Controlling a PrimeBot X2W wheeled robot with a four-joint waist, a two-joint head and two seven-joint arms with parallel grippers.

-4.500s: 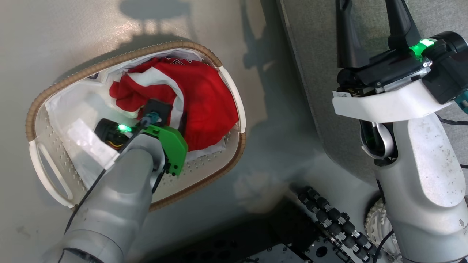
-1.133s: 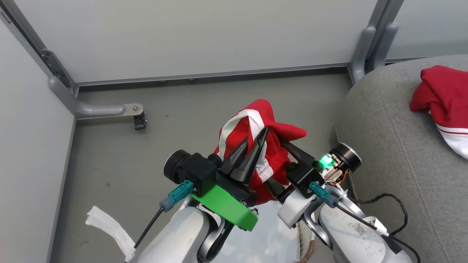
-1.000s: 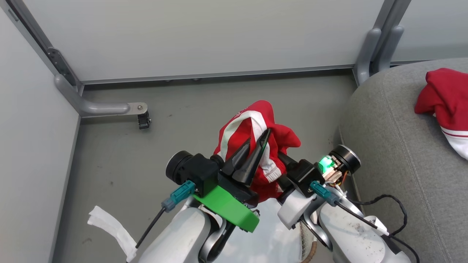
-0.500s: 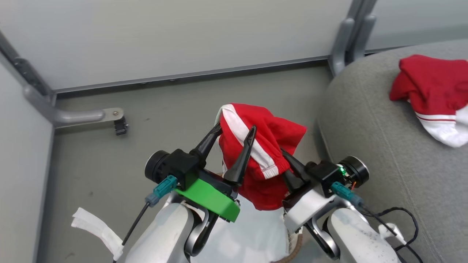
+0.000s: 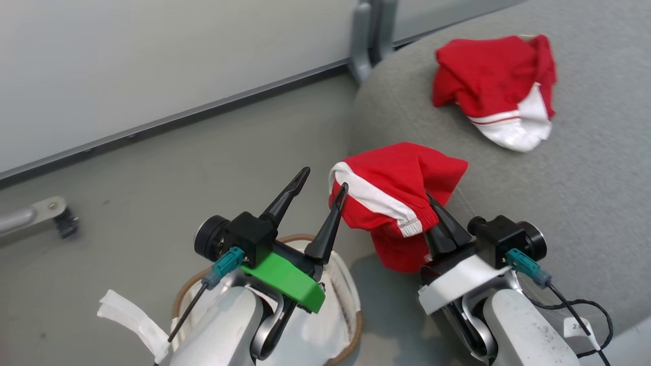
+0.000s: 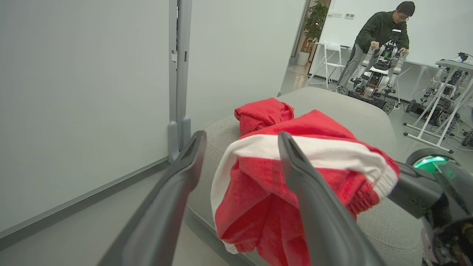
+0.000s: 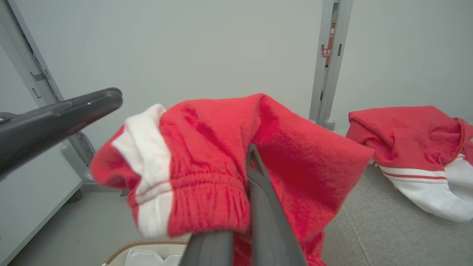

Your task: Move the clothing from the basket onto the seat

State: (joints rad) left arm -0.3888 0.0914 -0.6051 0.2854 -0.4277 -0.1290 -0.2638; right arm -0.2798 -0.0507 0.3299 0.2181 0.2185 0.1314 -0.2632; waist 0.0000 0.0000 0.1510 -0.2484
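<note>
At the seat [image 5: 559, 203] edge, the right pincer [image 5: 440, 226] clamps the clothing [image 5: 391, 188], just beside the wide-spread left pincer [image 5: 325, 178].

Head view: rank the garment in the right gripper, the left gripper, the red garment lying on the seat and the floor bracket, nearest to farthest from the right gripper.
1. The held red garment, clamped in the right gripper.
2. The left gripper, open, just to its left.
3. The second red garment, ahead on the seat.
4. The floor bracket, far left on the floor.
</note>
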